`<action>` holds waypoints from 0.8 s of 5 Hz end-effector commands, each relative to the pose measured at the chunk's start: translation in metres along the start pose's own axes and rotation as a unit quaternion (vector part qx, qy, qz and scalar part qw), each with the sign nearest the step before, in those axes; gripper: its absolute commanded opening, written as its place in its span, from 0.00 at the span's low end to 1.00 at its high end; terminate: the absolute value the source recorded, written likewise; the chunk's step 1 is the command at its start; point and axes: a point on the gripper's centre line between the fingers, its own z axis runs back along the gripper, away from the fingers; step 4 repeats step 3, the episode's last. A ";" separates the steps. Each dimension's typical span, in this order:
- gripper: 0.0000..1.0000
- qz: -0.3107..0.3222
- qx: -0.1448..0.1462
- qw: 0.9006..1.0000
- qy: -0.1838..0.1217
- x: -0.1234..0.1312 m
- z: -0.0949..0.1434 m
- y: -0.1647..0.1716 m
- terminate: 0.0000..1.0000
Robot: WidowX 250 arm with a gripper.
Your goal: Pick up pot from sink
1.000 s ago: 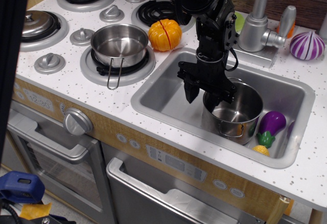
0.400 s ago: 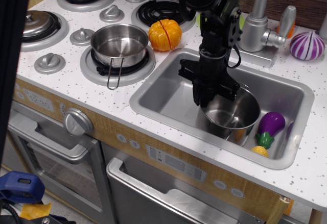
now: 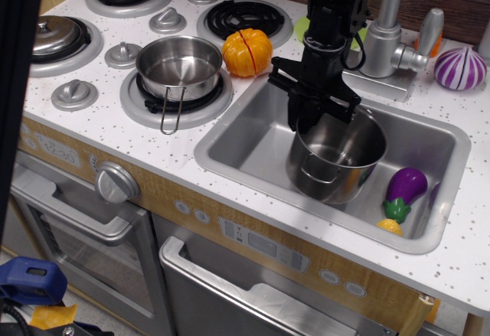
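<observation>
White speckled countertop (image 3: 459,267): orange pumpkin (image 3: 247,51), purple onion (image 3: 459,68), sunk sink (image 3: 253,141).

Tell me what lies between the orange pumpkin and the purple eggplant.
In the observation.image view, between the pumpkin and the eggplant sit the gripper and the tilted pot it grips by the rim, over the sink.

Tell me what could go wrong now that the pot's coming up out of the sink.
1. The gripper holds the pot by one side of its rim only, and the pot hangs tilted; it could slip from the jaws and drop back into the sink.
2. The eggplant lies close by on the right; a swinging pot may knock it.
3. The faucet stands just behind the arm; lifting straight up risks a bump.
</observation>
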 end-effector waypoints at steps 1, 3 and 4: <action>0.00 -0.002 0.006 0.997 -0.078 0.020 0.071 0.017 0.00; 0.00 -0.028 -0.015 0.995 -0.098 0.024 0.087 0.026 1.00; 0.00 -0.028 -0.015 0.995 -0.098 0.024 0.087 0.026 1.00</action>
